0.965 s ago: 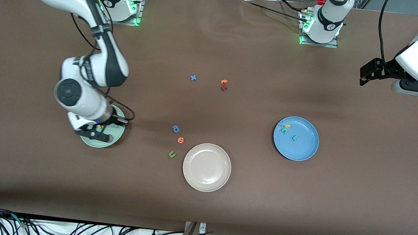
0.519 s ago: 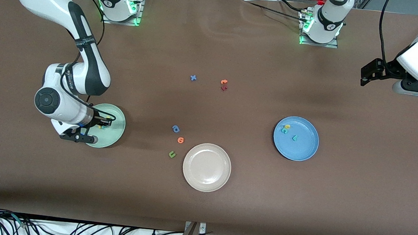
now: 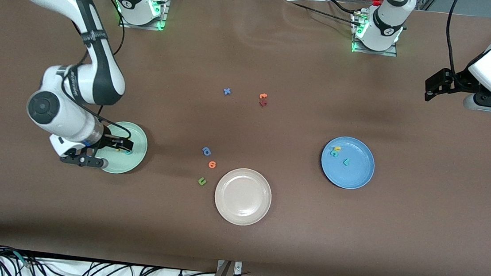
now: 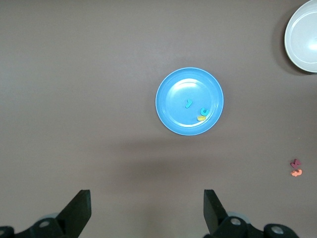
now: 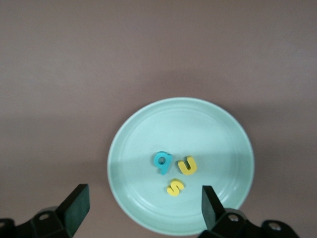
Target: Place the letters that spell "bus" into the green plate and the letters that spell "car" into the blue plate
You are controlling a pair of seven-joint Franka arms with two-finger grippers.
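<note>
The green plate (image 3: 136,158) (image 5: 213,129) lies toward the right arm's end of the table. In it are a teal "b" (image 5: 162,161), a yellow "u" (image 5: 187,165) and a yellow "s" (image 5: 175,187). My right gripper (image 3: 104,152) (image 5: 143,198) hangs open well above the plate, holding nothing. The blue plate (image 3: 360,174) (image 4: 173,94) holds a yellow "a" (image 3: 337,148), a teal "c" (image 3: 334,154) and a teal "r" (image 3: 346,162). My left gripper (image 3: 430,88) (image 4: 147,208) waits open high over bare table at the left arm's end.
A beige plate (image 3: 243,196) lies nearer the front camera between the two plates. Beside it are a blue "6"-like letter (image 3: 206,151), an orange one (image 3: 212,165) and a dark green "u" (image 3: 201,181). Farther off lie a blue "x" (image 3: 227,91), an orange letter (image 3: 263,96) and a dark red one (image 3: 263,103).
The right gripper has opened and drawn back from over the green plate's middle toward the plate's rim at the right arm's end. The left arm has hardly moved.
</note>
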